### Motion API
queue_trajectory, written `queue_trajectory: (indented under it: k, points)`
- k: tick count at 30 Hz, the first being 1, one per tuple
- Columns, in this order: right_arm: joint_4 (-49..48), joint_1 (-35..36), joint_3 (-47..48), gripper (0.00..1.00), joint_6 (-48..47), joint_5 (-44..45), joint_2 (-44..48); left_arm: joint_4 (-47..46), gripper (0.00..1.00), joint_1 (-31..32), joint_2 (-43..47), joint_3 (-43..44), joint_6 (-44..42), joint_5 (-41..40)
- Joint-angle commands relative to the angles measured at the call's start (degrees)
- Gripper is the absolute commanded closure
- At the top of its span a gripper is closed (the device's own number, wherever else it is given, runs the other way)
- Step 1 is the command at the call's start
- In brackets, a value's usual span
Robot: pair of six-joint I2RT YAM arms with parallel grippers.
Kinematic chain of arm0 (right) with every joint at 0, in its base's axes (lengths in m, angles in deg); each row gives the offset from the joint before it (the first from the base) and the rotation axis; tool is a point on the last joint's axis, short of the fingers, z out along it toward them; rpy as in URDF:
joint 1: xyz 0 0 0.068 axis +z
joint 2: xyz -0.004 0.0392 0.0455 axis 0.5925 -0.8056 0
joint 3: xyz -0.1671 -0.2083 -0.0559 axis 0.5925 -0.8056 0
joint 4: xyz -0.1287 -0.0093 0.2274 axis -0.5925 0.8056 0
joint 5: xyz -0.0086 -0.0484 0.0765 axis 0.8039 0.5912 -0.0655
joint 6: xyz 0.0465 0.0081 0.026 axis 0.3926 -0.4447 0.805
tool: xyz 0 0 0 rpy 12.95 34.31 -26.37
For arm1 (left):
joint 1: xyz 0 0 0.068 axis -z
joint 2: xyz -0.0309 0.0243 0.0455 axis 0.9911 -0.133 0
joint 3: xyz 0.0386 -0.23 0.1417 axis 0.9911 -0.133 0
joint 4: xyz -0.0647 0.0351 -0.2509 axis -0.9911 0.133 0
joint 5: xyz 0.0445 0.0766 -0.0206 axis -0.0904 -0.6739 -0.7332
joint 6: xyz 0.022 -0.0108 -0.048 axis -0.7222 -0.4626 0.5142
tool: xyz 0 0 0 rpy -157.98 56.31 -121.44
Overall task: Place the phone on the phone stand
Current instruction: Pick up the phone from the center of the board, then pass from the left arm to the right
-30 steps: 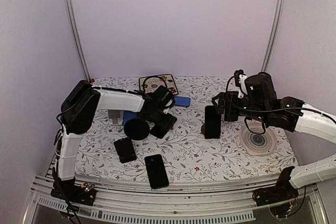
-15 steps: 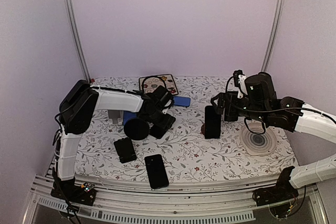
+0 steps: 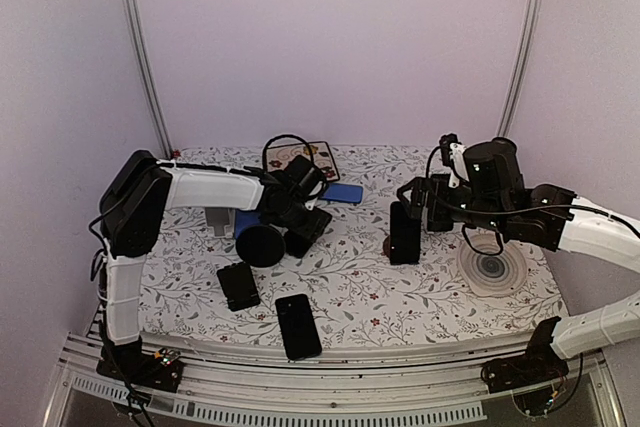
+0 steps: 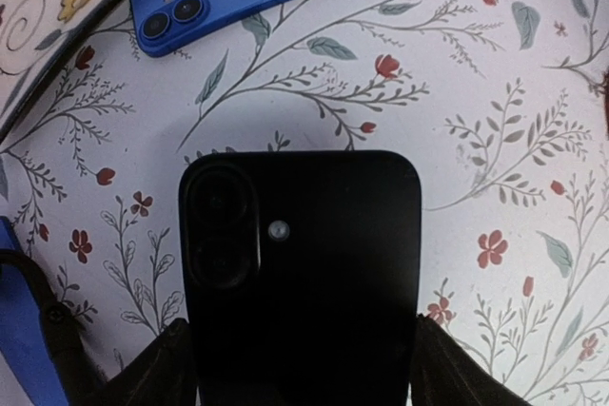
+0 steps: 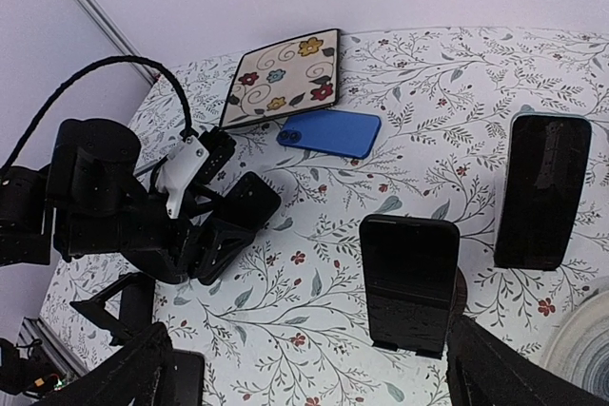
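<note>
My left gripper (image 4: 301, 354) is shut on a black phone (image 4: 314, 263), one finger on each long edge, camera side up, just above the flowered cloth. From above, this left gripper (image 3: 297, 217) and the phone (image 3: 308, 232) sit left of centre. A brown-based phone stand (image 3: 388, 245) right of centre carries another upright black phone (image 3: 405, 232), also visible as the phone (image 5: 409, 278) in the right wrist view. My right gripper (image 3: 420, 199) hangs open just behind it, with nothing between its fingers (image 5: 143, 368). A second upright dark phone (image 5: 542, 187) stands to its right.
A blue phone (image 3: 347, 193) and a flower-patterned pad (image 3: 300, 159) lie at the back. A black disc (image 3: 260, 245), a grey stand (image 3: 218, 219) and two flat black phones (image 3: 238, 285) (image 3: 298, 325) are on the left and front. A white round pad (image 3: 492, 267) lies at the right.
My left gripper has risen slightly with the black phone in it. The right arm has barely shifted.
</note>
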Motion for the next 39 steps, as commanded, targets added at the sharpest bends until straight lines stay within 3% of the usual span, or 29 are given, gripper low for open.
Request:
queue_trajectory:
  k: [1, 11, 27, 39]
  points:
    - [-1.8, -0.2, 1.7, 0.01, 0.0, -2.0, -1.2, -2.9, 0.45, 0.3, 3.9, -1.1, -1.3, -0.9]
    - [-3.5, 1.8, 6.3, 0.01, -1.0, -3.4, -5.9, -7.4, 0.45, 1.2, 7.8, -4.6, -2.6, -0.5]
    - [-7.2, 1.9, 17.5, 0.01, -2.4, -12.4, -20.9, -17.8, 0.46, 2.0, 17.1, -12.6, -5.3, 2.8]
    - [-13.9, -4.7, 19.1, 0.04, 3.1, -29.9, -29.1, -26.1, 0.46, 4.6, 23.6, -18.6, -8.1, 5.5]
